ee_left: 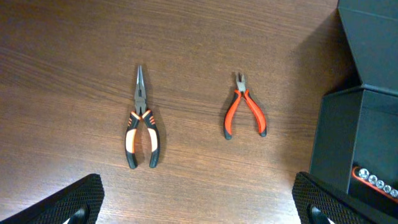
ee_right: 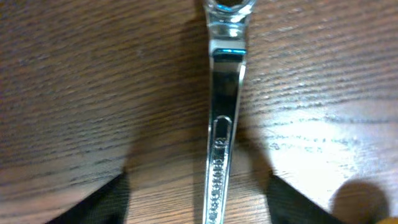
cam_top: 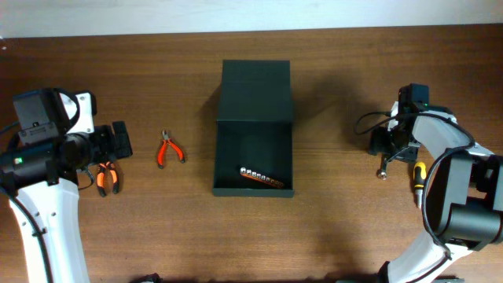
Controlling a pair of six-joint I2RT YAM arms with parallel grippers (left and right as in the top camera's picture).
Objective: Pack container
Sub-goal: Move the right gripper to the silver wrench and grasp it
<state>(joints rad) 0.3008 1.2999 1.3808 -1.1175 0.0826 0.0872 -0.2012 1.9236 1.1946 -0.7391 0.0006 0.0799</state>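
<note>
The dark green container (cam_top: 253, 118) stands mid-table with its flap lid folded back; a socket rail (cam_top: 262, 178) lies inside. Its wall shows in the left wrist view (ee_left: 348, 130). My left gripper (cam_top: 122, 140) is open and empty, left of red-handled cutters (cam_top: 169, 149) and above orange-black long-nose pliers (cam_top: 107, 178). In the left wrist view its fingers (ee_left: 199, 211) sit below the pliers (ee_left: 142, 127) and cutters (ee_left: 244, 115). My right gripper (cam_top: 391, 151) is open, low over a steel wrench (cam_top: 383, 169). In the right wrist view its fingers (ee_right: 202, 208) straddle the wrench (ee_right: 225, 106) without touching it.
A yellow-handled screwdriver (cam_top: 419, 174) lies just right of the wrench, under my right arm; it shows as a blurred yellow patch in the right wrist view (ee_right: 367, 199). The socket rail also shows in the left wrist view (ee_left: 375, 181).
</note>
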